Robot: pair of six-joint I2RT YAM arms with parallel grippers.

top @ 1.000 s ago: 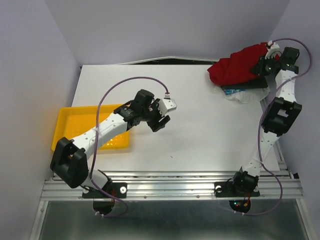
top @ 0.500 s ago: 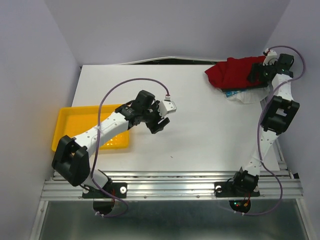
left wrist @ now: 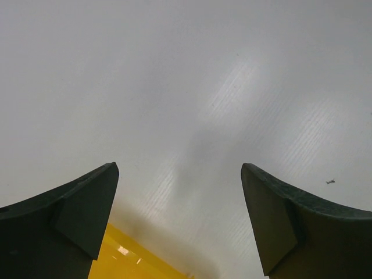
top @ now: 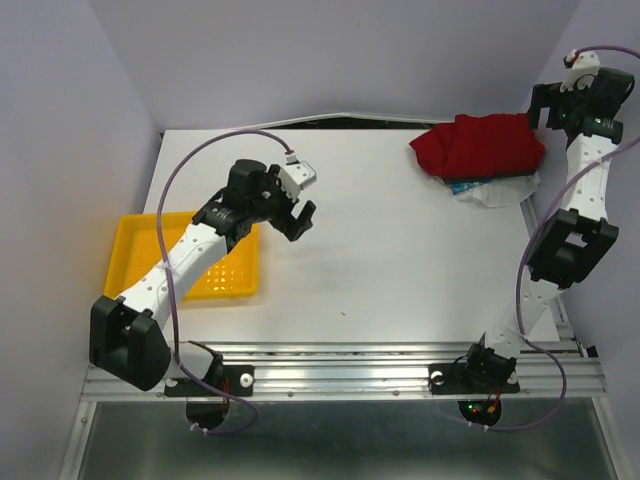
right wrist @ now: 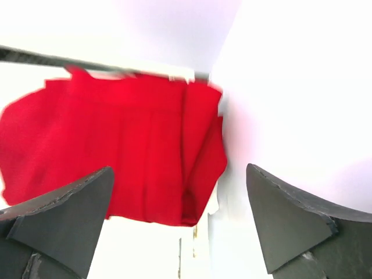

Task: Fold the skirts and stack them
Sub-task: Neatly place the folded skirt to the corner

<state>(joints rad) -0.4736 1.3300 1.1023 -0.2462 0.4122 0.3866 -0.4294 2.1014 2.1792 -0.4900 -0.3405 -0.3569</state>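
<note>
The deep red skirt (top: 480, 145) lies folded at the table's back right corner, on top of the pile. Below it an edge of the blue floral skirt (top: 478, 188) sticks out, with a dark strip between them. My right gripper (top: 543, 105) hovers open just right of the pile, holding nothing. In the right wrist view the red skirt (right wrist: 116, 151) lies beyond the open right gripper (right wrist: 179, 170). My left gripper (top: 297, 222) is open and empty over bare table near the yellow tray. The left wrist view shows the open left gripper (left wrist: 179, 168) above the white table.
The yellow plastic tray (top: 130, 228) sits at the left edge of the table, under the left forearm, and its corner (left wrist: 133, 261) shows in the left wrist view. Walls close in on the back and both sides. Purple cables loop from both wrists.
My right gripper opened, let go of the red skirt and lifted away to the back right. My left arm pulled back and left toward the tray, and its jaws opened wider.
</note>
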